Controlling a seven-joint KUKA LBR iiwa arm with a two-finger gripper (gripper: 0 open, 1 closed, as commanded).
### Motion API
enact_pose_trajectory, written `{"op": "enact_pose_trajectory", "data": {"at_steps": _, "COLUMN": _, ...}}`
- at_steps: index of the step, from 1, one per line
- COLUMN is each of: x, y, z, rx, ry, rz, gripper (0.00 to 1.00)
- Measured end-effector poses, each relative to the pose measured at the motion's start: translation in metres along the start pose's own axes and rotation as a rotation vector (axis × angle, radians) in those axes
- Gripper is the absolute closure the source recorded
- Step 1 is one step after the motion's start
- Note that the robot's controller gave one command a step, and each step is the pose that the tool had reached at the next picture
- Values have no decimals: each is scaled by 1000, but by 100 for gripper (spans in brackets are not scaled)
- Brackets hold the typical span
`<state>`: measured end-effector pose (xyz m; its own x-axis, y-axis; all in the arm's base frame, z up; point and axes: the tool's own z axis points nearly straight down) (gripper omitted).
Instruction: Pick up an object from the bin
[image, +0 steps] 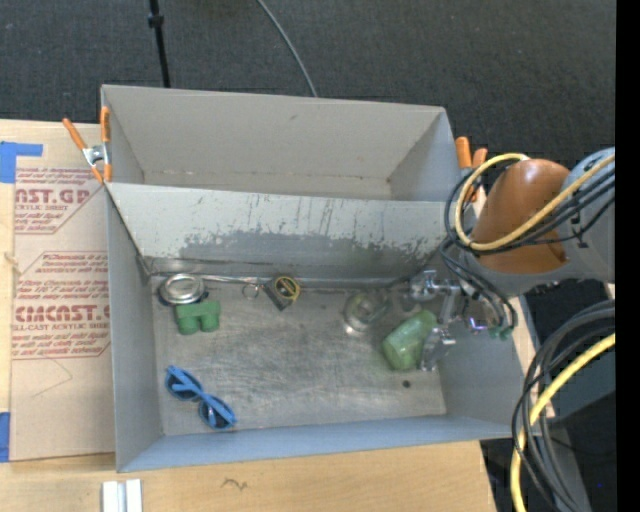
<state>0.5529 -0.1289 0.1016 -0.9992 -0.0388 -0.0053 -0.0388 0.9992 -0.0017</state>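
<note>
- Sitting where the sloped back wall meets the floor of the bin, a round silver tin touches a dark green block just in front of it. That crease is likely where loose things slide to rest.
- A blue thing shaped like sunglasses lies flat near the front left corner, well apart from the claw.
- Along the same crease sits a small brass-coloured ring piece, with a clear glassy thing further right, near the pale lump.
- A pale green lump lies low at the bin's right end, apparently on the floor. As the thing nearest the claw, it is probably the one to be picked.
- The claw is down at the lump's level, against its right side. I cannot tell whether it is clenched or released, nor whether the lump is truly grasped.
- The arm's orange cover and yellow cables hang over the right rim, because the arm reaches in from that side.
</note>
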Motion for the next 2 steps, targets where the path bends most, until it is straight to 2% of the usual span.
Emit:
{"op": "enact_pose_trajectory", "data": {"at_steps": 1, "x": 1, "y": 8, "z": 2, "rx": -2, "ry": 4, "rz": -75, "gripper": 0}}
{"op": "enact_pose_trajectory", "data": {"at_steps": 2, "x": -1, "y": 0, "z": 30, "rx": -4, "ry": 3, "rz": -42, "gripper": 0}}
